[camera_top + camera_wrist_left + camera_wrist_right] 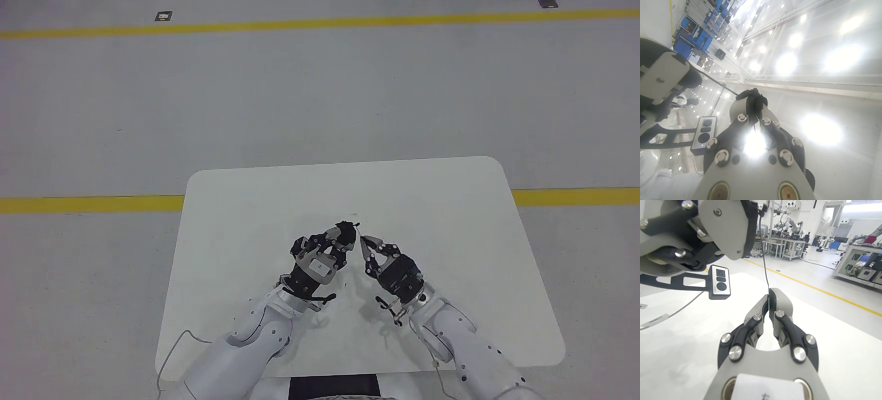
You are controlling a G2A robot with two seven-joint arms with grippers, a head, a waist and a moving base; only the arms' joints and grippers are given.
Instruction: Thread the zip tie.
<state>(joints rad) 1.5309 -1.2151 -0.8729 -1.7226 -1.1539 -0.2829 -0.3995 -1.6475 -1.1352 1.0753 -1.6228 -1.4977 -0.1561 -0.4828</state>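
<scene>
The zip tie [763,256] is held above the counter [829,351], running as a thin strap between the two arms: the right end effector [769,298] is clamped on its lower stretch and the left end effector [754,102] is closed on the head end. Risk, as judged: the strap is pinched at the very fingertips, so a sideways pull or a misaligned approach could slip it free — or bend the tail past the head's slot. A drop to the counter would force a regrasp.
</scene>
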